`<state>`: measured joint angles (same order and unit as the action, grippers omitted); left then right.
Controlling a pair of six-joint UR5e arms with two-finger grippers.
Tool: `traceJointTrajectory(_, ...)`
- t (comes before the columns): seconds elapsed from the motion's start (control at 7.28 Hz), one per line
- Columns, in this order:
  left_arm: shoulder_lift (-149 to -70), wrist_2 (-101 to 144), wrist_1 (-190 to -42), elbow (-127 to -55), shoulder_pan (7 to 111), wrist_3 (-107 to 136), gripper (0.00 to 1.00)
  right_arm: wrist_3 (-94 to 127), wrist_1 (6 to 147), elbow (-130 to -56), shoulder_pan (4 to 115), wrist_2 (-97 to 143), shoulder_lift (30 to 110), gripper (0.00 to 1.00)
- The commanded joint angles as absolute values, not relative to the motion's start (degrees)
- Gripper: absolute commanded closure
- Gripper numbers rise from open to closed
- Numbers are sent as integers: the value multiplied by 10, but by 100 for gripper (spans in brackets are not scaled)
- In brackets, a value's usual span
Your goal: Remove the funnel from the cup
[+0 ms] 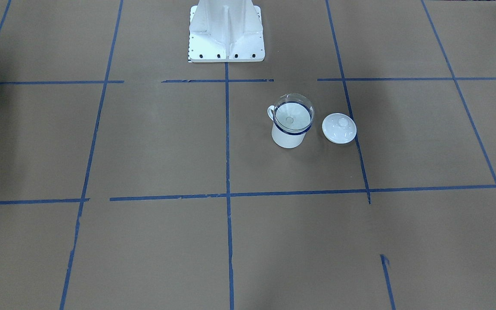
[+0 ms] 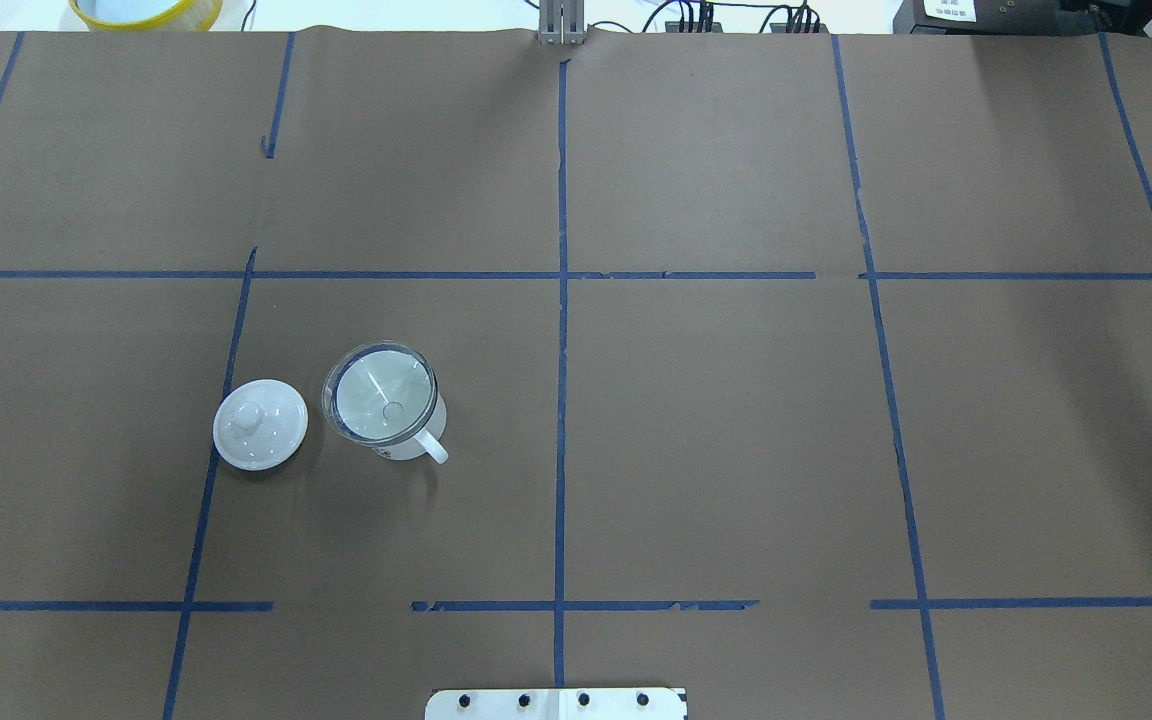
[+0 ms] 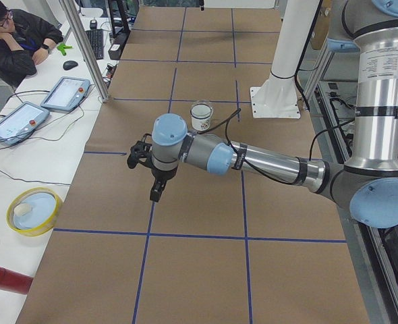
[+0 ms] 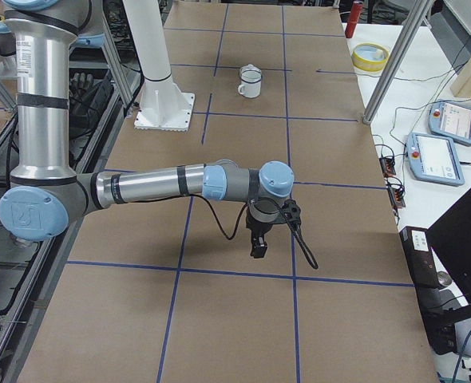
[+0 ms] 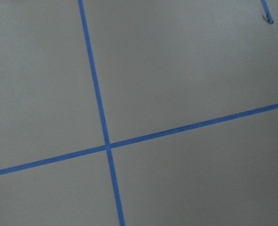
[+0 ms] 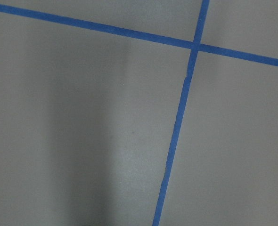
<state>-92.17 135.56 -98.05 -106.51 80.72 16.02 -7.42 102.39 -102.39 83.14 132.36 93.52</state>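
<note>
The clear funnel (image 1: 293, 113) sits in the mouth of the white cup (image 1: 288, 137), which has a dark blue rim and stands upright on the brown paper. Both show in the overhead view, funnel (image 2: 381, 393) over cup (image 2: 414, 446), and far off in the side views (image 3: 200, 118) (image 4: 250, 82). My left gripper (image 3: 156, 194) hangs over the table far from the cup, in the exterior left view only. My right gripper (image 4: 257, 249) shows in the exterior right view only. I cannot tell whether either is open or shut. The wrist views show only paper and blue tape.
A white knobbed lid (image 1: 339, 128) (image 2: 259, 424) lies flat right beside the cup. The robot's white base (image 1: 226, 32) stands at the table's edge. A yellow bowl (image 3: 34, 210) and a red cylinder (image 3: 3, 280) lie beyond the paper. Blue tape lines grid the table.
</note>
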Motion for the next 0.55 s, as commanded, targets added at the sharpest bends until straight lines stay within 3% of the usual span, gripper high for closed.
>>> traceJointTrajectory(0.0,-1021,1307,-979,-1075,672,409,0,-75,1024,-1024,831,1324,935,0)
traceJointTrajectory(0.41,-1183,1271,-849,-1070,544,613,0,-74,1024,-1024,831,1324,934,0)
